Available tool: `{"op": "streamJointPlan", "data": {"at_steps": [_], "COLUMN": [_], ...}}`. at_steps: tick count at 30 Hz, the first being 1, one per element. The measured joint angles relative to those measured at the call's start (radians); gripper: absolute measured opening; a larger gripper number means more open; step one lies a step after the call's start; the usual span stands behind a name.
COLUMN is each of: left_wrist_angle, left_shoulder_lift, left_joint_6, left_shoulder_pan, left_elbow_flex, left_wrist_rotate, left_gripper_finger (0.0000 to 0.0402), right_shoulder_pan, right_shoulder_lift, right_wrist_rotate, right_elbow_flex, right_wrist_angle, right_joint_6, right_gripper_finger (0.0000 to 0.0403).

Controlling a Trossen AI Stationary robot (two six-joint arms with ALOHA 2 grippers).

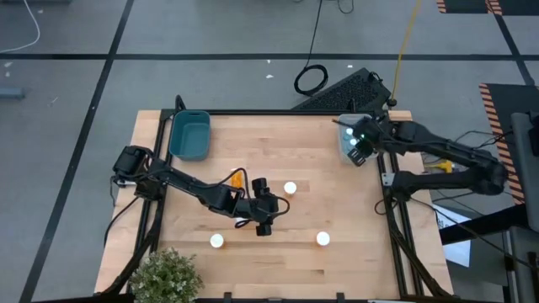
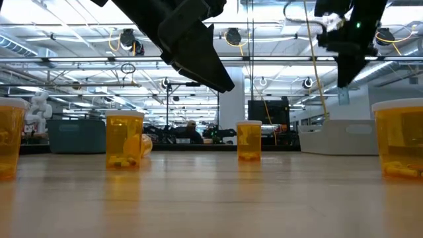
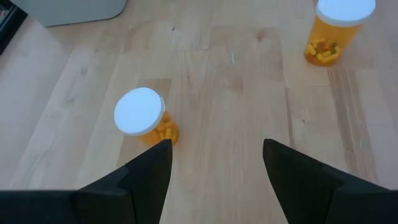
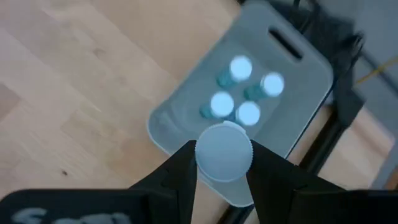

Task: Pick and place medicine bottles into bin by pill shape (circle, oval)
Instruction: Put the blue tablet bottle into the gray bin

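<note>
Here, a white-capped bottle (image 4: pixel 224 152) is held between the closed jaws of the right gripper (image 1: pixel 358 151), directly above the pale grey bin (image 4: pixel 311 74) at the bench's far right corner, where four capped bottles (image 4: pixel 245 93) already lie. The left gripper (image 1: pixel 264 220) is held mid-bench with jaws spread wide and empty, an orange bottle (image 3: pixel 144 117) just beyond them; three more orange bottles stand nearby. A teal bin (image 1: pixel 189 135) sits at the far left. If the bottle is released off-centre, the rim may be struck and the bottle bounced out. No readable labels or writing can be made out.
</note>
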Motion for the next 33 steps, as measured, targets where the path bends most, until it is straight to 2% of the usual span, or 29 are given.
{"op": "streamJointPlan", "data": {"at_steps": [6,14,19,26,33], "left_wrist_angle": [0.0,-0.001,0.0,-0.001,-0.001], "left_shoulder_lift": [0.0,0.0,0.0,0.0,0.0], "left_joint_6": [0.001,0.002,0.003,0.003,0.007], "left_shoulder_pan": [0.001,0.002,0.002,0.002,0.002], "left_elbow_flex": [0.0,0.0,0.0,0.0,0.0], "left_wrist_rotate": [0.0,0.0,0.0,0.0,0.0], "left_gripper_finger": [0.0253,0.0253,0.0253,0.0253,0.0253], "right_shoulder_pan": [-0.14,-0.264,-0.287,-0.291,-0.291], "right_shoulder_lift": [0.013,0.041,0.041,0.045,0.122], "right_wrist_rotate": [-0.106,-0.105,-0.107,-0.131,-0.155], "right_elbow_flex": [-0.111,-0.178,-0.236,-0.24,-0.257], "right_wrist_angle": [0.125,0.176,0.223,0.265,0.288], "right_joint_6": [-0.065,-0.098,-0.103,-0.105,-0.106], "right_gripper_finger": [0.0116,0.0116,0.0116,0.0116,0.0116]}}
